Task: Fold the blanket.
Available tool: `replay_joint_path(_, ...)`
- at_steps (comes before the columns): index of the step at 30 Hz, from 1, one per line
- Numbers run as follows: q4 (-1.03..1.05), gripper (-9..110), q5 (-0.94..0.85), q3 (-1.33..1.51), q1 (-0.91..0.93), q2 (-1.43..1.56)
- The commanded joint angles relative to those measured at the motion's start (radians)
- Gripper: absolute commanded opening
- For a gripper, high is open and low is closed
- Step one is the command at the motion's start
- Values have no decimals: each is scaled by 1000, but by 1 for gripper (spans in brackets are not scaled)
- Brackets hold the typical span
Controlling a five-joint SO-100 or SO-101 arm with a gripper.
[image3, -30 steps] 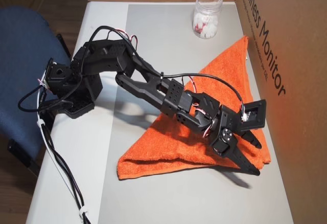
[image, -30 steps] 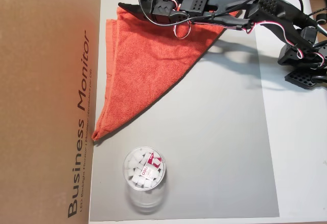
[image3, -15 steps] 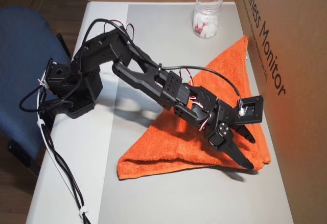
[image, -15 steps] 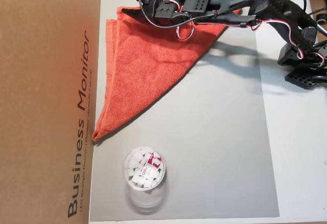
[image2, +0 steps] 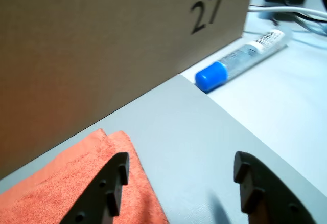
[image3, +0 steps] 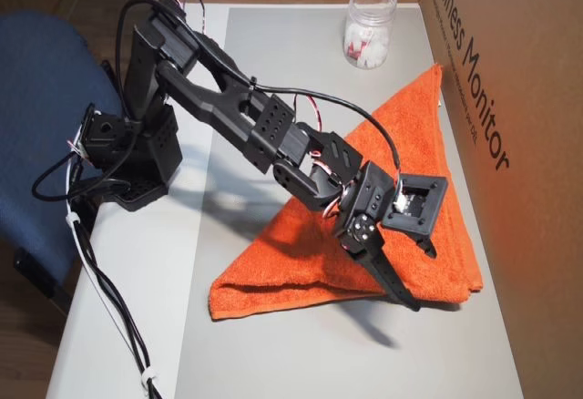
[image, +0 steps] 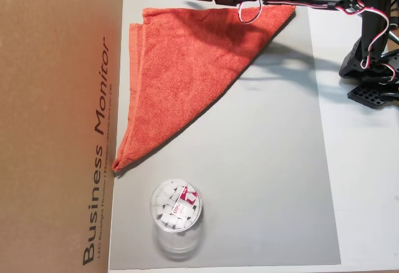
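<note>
Now, gripper: the gripper is part open, its two dark fingers well apart in the wrist view, and nothing is between them; only bare grey mat shows in the gap.
Gripper, place: in an overhead view the gripper is raised above the blanket's near corner and points mostly sideways; in the other overhead view only part of it shows at the top edge.
Arm: the black arm reaches from its base at the mat's side out over the blanket, with red and white wires along it.
Blanket, shape: the blanket lies folded into a triangle, flat on the mat.
Blanket, look: orange-red terry cloth with a nubby pile; two layers show as doubled hemmed edges along the side next to the box.
Blanket, place: one long edge runs just beside the box; one tip points toward the jar, near it but apart.
Blanket, wrist view: a doubled corner of the blanket lies under the left finger, close to the box wall.
Mat: the grey mat lies on a white table, and the blanket covers the part next to the box.
Jar: the clear jar stands upright on the mat and holds white pieces.
Tube: a blue-capped tube lies on the table past the mat's corner.
Chair: a blue chair stands behind the arm's base.
</note>
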Motion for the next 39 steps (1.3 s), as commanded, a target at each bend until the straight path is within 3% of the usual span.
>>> replay_joint_path(1,-6,21,57,55,31,146)
replay_joint_path(26,-3,21,471,710,86,848)
replay_joint_path(31,2,21,486,839,86,973)
replay_joint_path(36,249,17,491,864,97,1081)
replay_joint_path(39,390,16,592,864,98,1135)
